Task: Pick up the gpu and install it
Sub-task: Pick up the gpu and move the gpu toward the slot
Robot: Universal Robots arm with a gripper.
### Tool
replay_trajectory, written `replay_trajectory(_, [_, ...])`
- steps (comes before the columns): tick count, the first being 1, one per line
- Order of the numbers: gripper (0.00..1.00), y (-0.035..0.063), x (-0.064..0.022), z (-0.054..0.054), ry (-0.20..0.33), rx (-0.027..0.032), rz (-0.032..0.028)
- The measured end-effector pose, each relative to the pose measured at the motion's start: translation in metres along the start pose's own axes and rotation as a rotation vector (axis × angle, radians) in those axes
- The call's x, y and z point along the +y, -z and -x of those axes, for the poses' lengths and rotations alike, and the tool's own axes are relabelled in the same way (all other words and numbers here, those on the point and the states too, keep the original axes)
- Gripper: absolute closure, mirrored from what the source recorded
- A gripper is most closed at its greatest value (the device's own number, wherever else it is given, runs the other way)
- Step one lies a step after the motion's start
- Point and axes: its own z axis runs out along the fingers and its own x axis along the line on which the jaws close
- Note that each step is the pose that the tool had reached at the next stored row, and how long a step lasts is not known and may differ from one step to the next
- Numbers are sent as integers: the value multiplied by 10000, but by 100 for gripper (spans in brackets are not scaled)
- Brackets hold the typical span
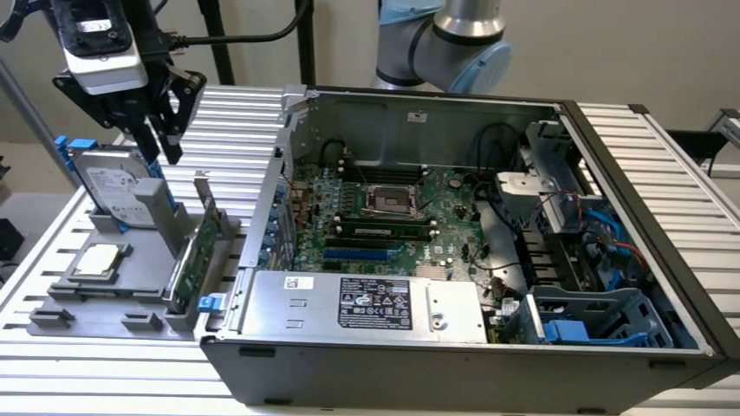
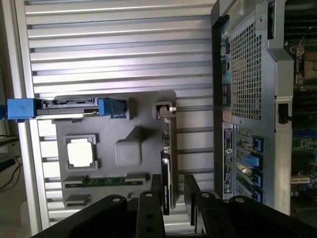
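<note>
The gpu (image 1: 194,251) is a thin green card with a silver end bracket. It stands on edge in the grey holder (image 1: 81,299), at the exterior view's left, beside the open computer case (image 1: 647,173). My gripper (image 1: 169,146) hangs in the air above the holder's far end, well clear of the card. In the wrist view the gpu (image 2: 168,153) shows edge-on with its bracket at the far end. My gripper (image 2: 170,198) is open with nothing held, and its two dark fingers (image 2: 148,208) stand either side of the card's line, above it.
A silver hard drive with blue rails (image 1: 116,186), a square CPU chip (image 1: 95,260) and a memory stick (image 2: 106,181) share the holder. Inside the case lie the motherboard (image 1: 382,208), the power supply (image 1: 370,299) and blue drive bays (image 1: 590,316). Ribbed aluminium table (image 1: 231,121) surrounds everything.
</note>
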Motion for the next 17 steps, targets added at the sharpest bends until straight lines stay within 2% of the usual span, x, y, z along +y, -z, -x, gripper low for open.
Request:
replay_trajectory(6, [67, -106, -82, 3, 0, -1, 1])
replay_trajectory(17, [67, -307, -96, -6, 1, -2, -4])
